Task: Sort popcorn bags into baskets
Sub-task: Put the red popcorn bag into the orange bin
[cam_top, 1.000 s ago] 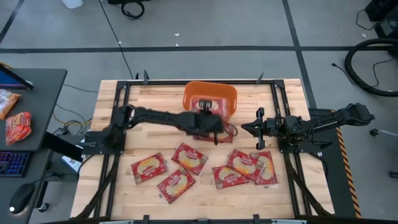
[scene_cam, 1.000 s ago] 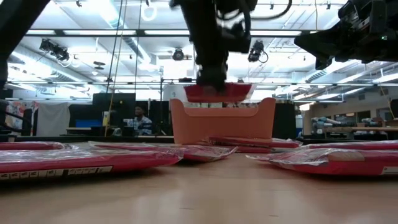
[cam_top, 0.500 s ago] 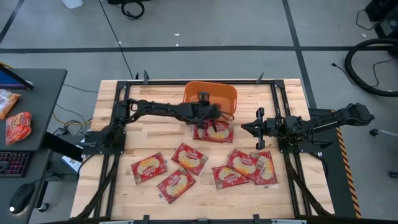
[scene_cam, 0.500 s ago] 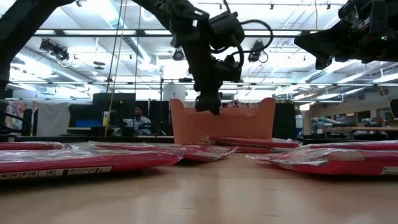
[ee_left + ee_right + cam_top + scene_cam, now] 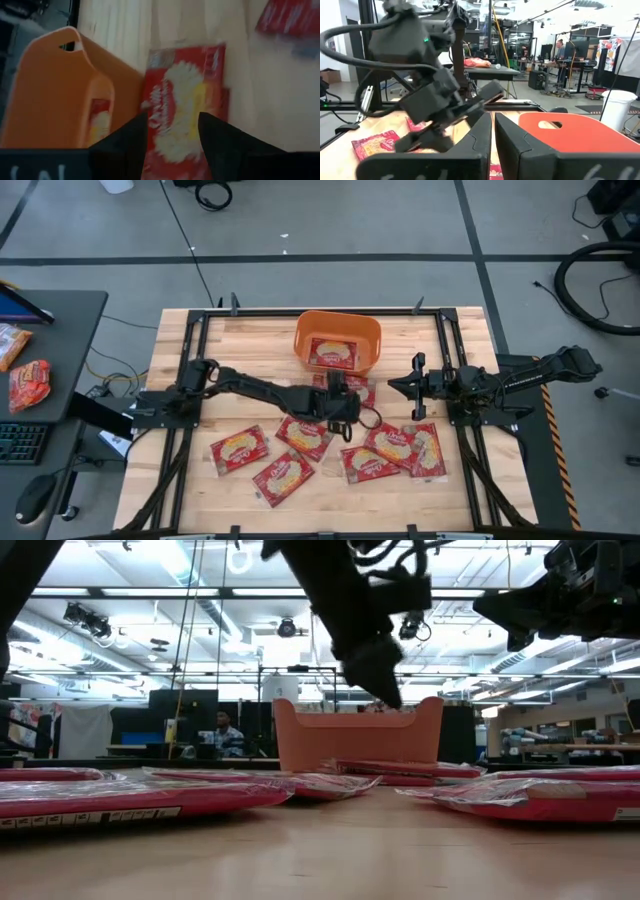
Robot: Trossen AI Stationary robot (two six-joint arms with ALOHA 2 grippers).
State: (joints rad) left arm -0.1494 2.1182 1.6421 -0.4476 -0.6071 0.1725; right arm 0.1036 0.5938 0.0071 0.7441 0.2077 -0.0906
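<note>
The orange basket stands at the table's far middle with one red popcorn bag lying flat inside; the left wrist view shows the basket too. My left gripper hovers open just in front of the basket, above another popcorn bag that lies flat on the wood. Several more bags lie nearer the front edge. My right gripper waits shut at the right, above the table, with nothing between its fingers.
The red bags spread across the table's near half, from left to right. Bare wood lies to the left of the basket. A side table with other packets stands beyond the left edge.
My left gripper held a popcorn bag above the basket, opened and let it go; the bag now lies flat in the basket. The gripper has then drawn back toward the table's near edge, over the bags in front of the basket.
</note>
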